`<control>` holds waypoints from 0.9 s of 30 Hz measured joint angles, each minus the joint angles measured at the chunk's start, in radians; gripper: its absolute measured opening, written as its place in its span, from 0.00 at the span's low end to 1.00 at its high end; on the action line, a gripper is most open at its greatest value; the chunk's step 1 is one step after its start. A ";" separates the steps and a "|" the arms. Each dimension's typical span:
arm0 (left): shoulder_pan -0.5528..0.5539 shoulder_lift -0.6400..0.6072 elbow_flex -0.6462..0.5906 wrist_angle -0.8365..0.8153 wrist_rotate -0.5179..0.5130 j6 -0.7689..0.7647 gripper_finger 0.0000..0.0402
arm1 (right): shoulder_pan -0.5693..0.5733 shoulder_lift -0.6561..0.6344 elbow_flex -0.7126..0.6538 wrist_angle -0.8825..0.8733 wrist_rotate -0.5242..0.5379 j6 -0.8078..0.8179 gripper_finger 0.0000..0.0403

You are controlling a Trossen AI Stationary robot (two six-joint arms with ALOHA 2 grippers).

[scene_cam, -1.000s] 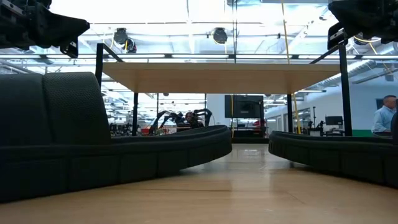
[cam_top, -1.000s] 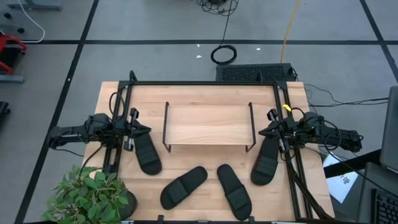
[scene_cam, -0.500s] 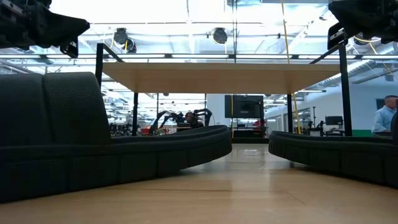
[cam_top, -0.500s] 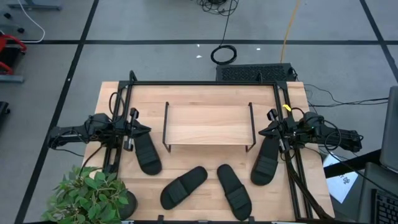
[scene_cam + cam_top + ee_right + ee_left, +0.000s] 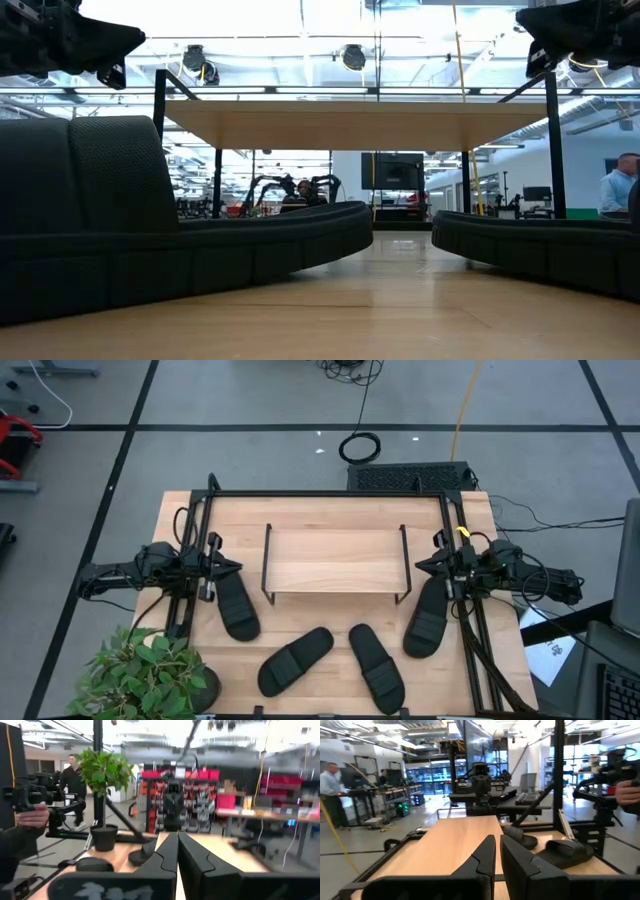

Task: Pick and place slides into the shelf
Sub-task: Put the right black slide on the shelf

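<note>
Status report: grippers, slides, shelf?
Left gripper and right gripper shut, empty, beside shelf. Four slides on table. Nothing blocking.

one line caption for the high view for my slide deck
Four black slides lie on the table in front of the empty shelf, both arms parked at the table's sides.

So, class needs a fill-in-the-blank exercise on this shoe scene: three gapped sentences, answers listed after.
1. The number of black slides lying on the table is ____.
2. The wood top of the shelf holds ____ slides.
3. The green plant stands nearest the ____ gripper.

Missing words: four; no; left
</note>
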 joint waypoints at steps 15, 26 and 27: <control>0.000 0.000 0.000 0.022 -0.068 0.024 0.08 | 0.000 0.013 0.048 0.048 0.151 -0.093 0.02; 0.000 0.001 0.000 0.023 -0.069 0.030 0.08 | 0.000 0.236 0.437 -0.345 0.275 -0.073 0.35; 0.000 0.001 0.000 0.024 -0.069 0.036 0.08 | 0.000 0.266 0.472 -0.375 0.287 -0.073 0.38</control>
